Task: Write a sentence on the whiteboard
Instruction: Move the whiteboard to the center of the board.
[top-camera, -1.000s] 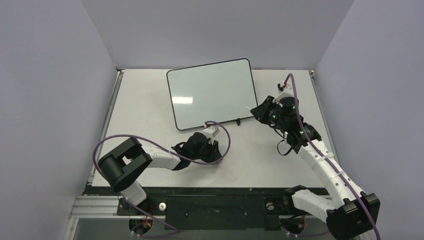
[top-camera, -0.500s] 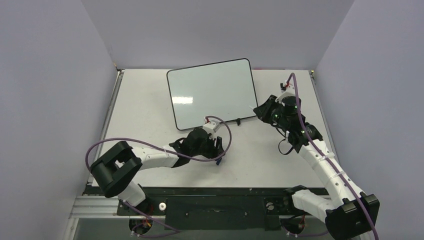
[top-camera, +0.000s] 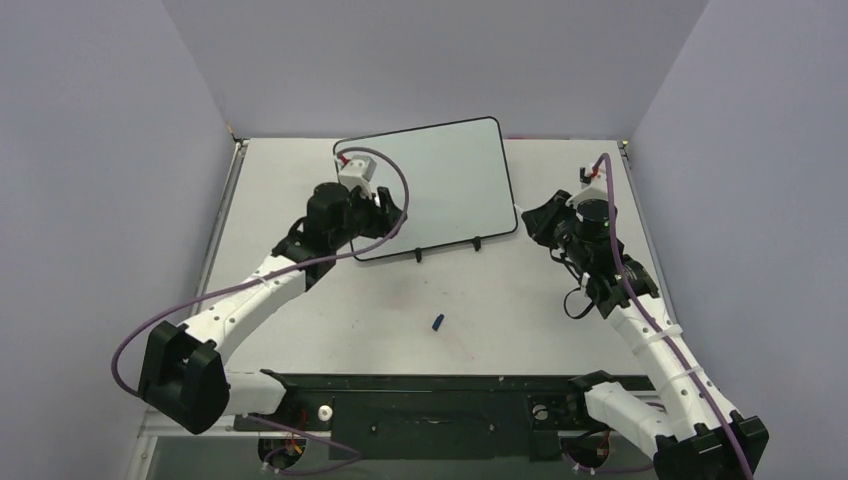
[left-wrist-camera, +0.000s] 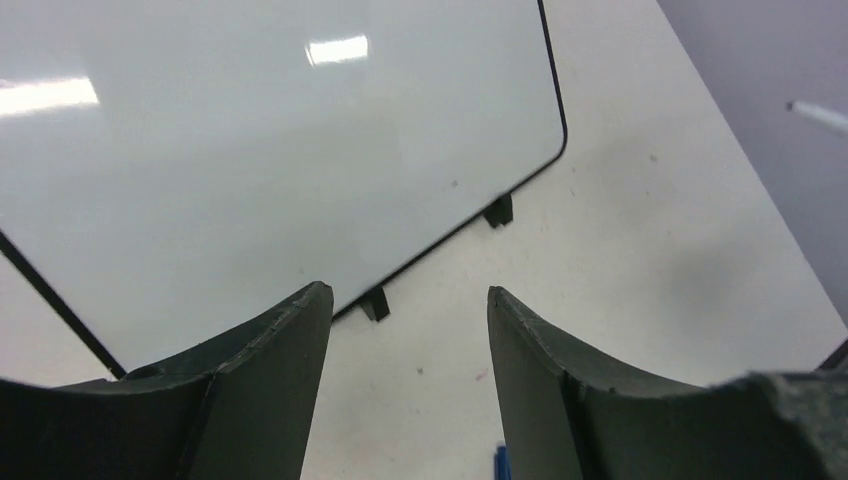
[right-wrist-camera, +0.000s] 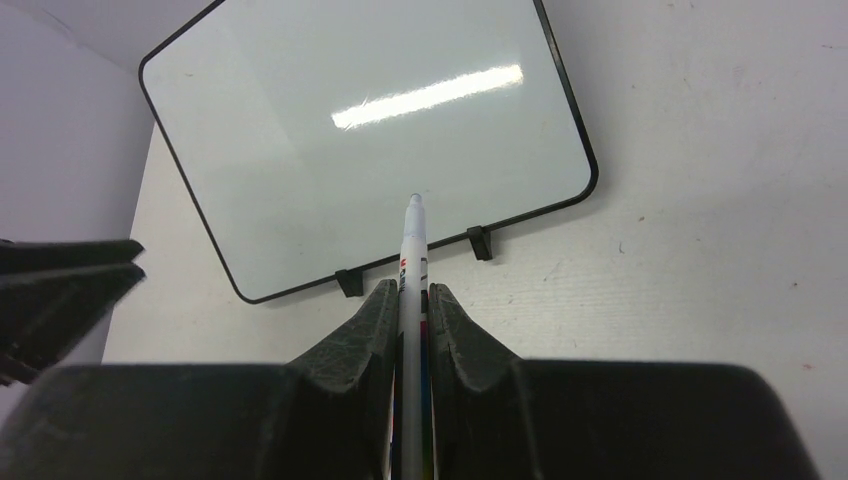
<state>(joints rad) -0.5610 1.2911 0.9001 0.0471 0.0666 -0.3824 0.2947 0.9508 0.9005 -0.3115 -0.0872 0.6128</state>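
The whiteboard (top-camera: 440, 175) lies at the back of the table, blank; no sentence shows on it. It also shows in the left wrist view (left-wrist-camera: 250, 130) and the right wrist view (right-wrist-camera: 370, 130). My left gripper (top-camera: 392, 212) is open and empty over the board's near left corner; in its own view the gripper (left-wrist-camera: 405, 292) is open above the board's front edge. My right gripper (top-camera: 535, 218) is shut on a white marker (right-wrist-camera: 412, 255), uncapped, its tip pointing at the board's near right edge from just off it.
A small blue cap (top-camera: 437, 322) lies on the table in front of the board; it also shows in the left wrist view (left-wrist-camera: 500, 465). Two black clip feet (right-wrist-camera: 479, 242) stick out from the board's near edge. Grey walls close in three sides.
My left arm has swung from the table's front middle up to the board's near left corner, leaving the blue cap on the table. My right gripper has drawn back slightly to the right.
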